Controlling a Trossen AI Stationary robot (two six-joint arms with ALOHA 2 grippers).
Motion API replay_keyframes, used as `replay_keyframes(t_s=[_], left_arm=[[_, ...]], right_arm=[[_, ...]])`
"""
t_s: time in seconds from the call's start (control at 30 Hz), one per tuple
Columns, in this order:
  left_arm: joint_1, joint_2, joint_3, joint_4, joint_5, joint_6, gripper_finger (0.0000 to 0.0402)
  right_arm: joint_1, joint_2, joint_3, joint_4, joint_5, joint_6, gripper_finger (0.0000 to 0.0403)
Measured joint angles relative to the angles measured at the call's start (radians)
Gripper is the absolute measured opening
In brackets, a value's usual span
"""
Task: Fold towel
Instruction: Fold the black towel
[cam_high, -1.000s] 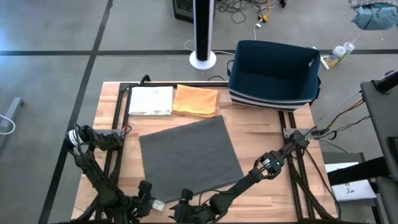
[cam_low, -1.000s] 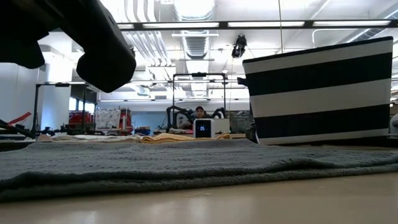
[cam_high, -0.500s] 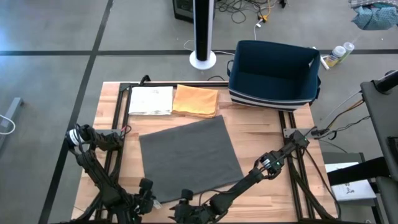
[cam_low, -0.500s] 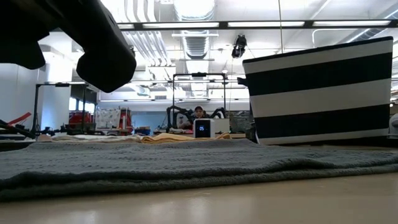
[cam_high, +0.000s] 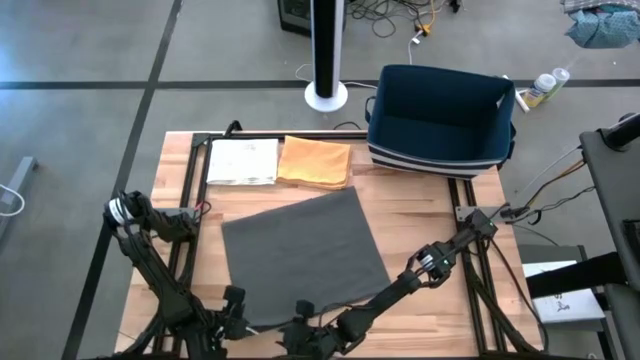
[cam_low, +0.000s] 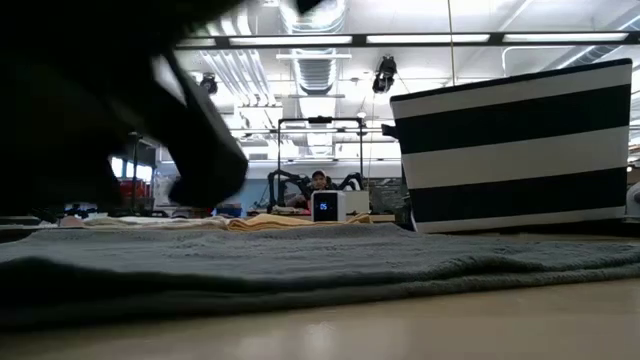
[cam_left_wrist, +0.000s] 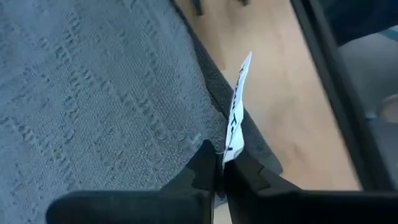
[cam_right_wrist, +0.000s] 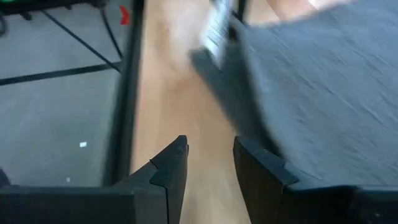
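The grey towel (cam_high: 300, 250) lies spread flat on the wooden table, one corner turned toward the far edge. At its near left corner, my left gripper (cam_high: 238, 322) is shut on the cloth, where a white label (cam_left_wrist: 237, 106) sticks up. My right gripper (cam_high: 305, 335) stands open near the table's front edge. In the right wrist view its fingers (cam_right_wrist: 210, 158) are over bare wood just beside the towel's edge (cam_right_wrist: 249, 93), touching nothing. In the low view a dark arm (cam_low: 110, 120) blocks the left half above the towel (cam_low: 320, 265). My left gripper pinches the towel's near left corner (cam_left_wrist: 239, 140) between its two fingers, right at the foot of the white label. The fingers come slanting down from above. The rest of the towel lies flat on the table.
A navy, white-striped basket (cam_high: 440, 120) stands at the far right of the table. An orange folded cloth (cam_high: 316, 162) and a white one (cam_high: 242, 160) lie along the far edge. Black frame rails (cam_high: 185, 250) run along both sides of the table.
My right gripper has sunk toward the table at the towel's near edge. In the low view the dark arm has come lower and now covers more of the left side. The towel has stayed flat.
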Motion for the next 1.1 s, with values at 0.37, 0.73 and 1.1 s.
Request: replay_keyframes(t_s=[0.37,0.73,1.1], left_arm=[[0.003,-0.016,0.0,-0.002,0.025,-0.016,0.0008],[0.004,-0.026,0.0,-0.088,0.026,-0.08,0.0008],[-0.009,-0.031,0.0,-0.074,0.076,-0.099,0.001]], right_arm=[[-0.019,0.0,-0.015,0.001,-0.003,0.024,0.0145],[-0.014,0.0,-0.042,0.002,-0.009,0.043,0.0139],[-0.017,-0.005,-0.043,-0.051,-0.008,0.067,0.0148]])
